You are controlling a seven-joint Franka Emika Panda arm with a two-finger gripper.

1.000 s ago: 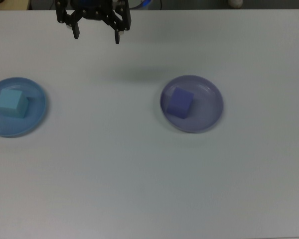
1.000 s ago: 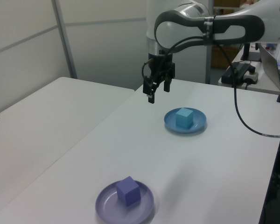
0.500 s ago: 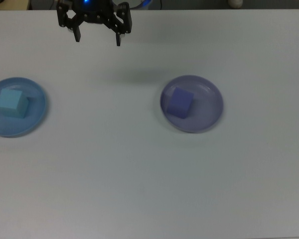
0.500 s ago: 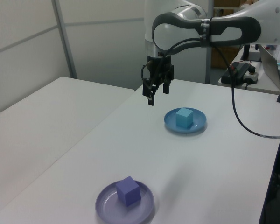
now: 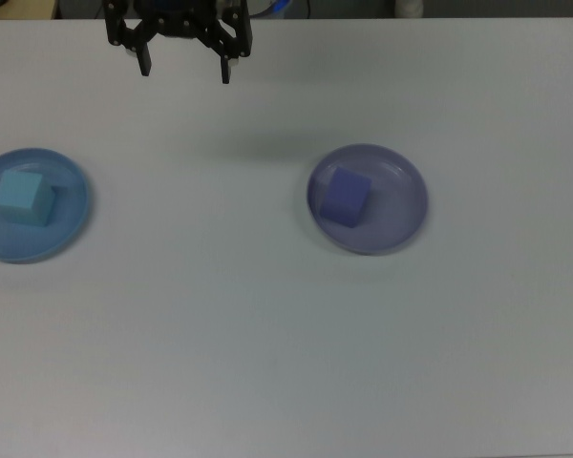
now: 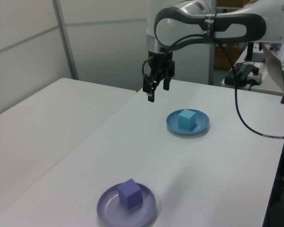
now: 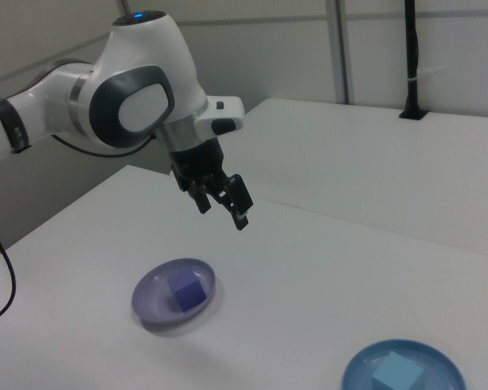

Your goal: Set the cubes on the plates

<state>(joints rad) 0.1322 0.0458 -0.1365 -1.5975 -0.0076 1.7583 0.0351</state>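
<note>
The light cyan cube (image 5: pixel 22 197) (image 6: pixel 186 119) (image 7: pixel 395 375) rests on the light blue plate (image 5: pixel 69 196) (image 6: pixel 203 124) (image 7: pixel 439 364) at the top view's left. On the lavender plate (image 5: pixel 397 202) (image 6: pixel 147 208) (image 7: pixel 150 298) sits the indigo cube (image 5: pixel 346 197) (image 6: pixel 129 193) (image 7: pixel 185 291), right of centre in the top view. My gripper (image 5: pixel 185 72) (image 6: pixel 156 91) (image 7: pixel 223 214) hangs open and empty, high above the table near its far edge in the top view. It is well apart from both plates.
A second white table (image 6: pixel 47 118) adjoins on the left view's left. Cables and equipment (image 6: pixel 246 71) stand behind the arm's base in the left view. A black post (image 7: pixel 411 57) stands on the far table in the right view.
The open gripper has risen a little. Cubes and plates have not moved.
</note>
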